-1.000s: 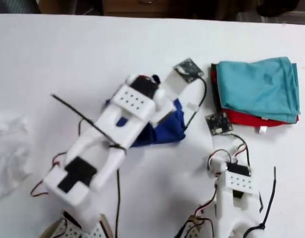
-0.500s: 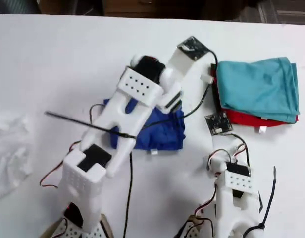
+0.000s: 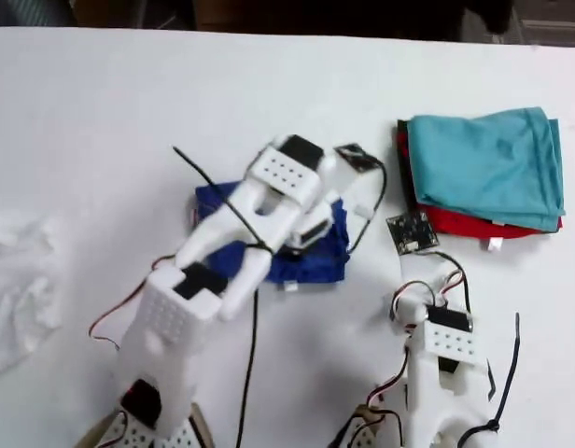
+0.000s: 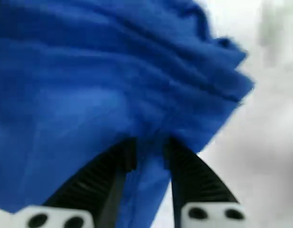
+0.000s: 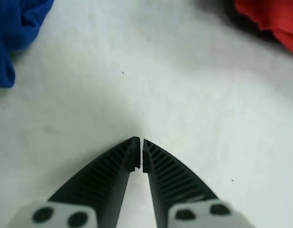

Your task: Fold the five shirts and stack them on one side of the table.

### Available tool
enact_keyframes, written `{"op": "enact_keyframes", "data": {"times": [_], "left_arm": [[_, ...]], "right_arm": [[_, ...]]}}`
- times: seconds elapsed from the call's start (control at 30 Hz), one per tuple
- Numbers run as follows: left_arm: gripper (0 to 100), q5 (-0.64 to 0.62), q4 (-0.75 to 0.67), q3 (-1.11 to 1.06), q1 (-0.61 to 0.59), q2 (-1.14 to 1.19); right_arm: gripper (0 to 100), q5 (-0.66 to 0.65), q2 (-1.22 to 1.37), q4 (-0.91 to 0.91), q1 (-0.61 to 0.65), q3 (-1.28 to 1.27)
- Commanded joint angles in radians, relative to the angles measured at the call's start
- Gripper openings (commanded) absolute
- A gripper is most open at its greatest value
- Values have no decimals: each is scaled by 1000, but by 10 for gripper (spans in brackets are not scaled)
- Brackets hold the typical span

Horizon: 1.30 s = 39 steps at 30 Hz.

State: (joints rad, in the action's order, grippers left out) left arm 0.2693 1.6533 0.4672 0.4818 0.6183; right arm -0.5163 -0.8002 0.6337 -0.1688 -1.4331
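A blue shirt (image 3: 311, 257) lies bunched in the middle of the table, largely under my left arm. My left gripper (image 4: 149, 152) is shut on a fold of this blue shirt (image 4: 89, 85), with cloth pinched between the black fingers (image 4: 118, 161). A stack of folded shirts sits at the back right: a teal shirt (image 3: 488, 163) on top, a red shirt (image 3: 474, 224) under it, and a dark edge below. My right gripper (image 5: 141, 154) is shut on nothing, just above bare table between the blue shirt (image 5: 18, 33) and the red shirt (image 5: 270, 19).
A crumpled white shirt (image 3: 17, 289) lies at the left edge of the table (image 3: 129, 103). The right arm (image 3: 446, 350) stands at the front right, with cables trailing from both arms. Bare table stretches across the back and left of centre.
My left arm swung toward the back right, then pulled back and came down over the blue shirt. The right arm has kept still.
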Motion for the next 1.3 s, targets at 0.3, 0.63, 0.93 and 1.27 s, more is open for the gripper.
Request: {"op": "enact_keyframes", "data": {"times": [0.3,0.63,0.93,1.27], "left_arm": [[142,-60,-55,97,55,31],[139,-61,60,259,-5,29],[142,-63,132,343,0,43],[143,-63,-9,99,75,43]], "right_arm": [[19,9,-28,-18,-15,5],[19,176,-205,97,-288,37],[19,81,-424,70,-341,-133],[19,78,-501,70,-334,-170]]}}
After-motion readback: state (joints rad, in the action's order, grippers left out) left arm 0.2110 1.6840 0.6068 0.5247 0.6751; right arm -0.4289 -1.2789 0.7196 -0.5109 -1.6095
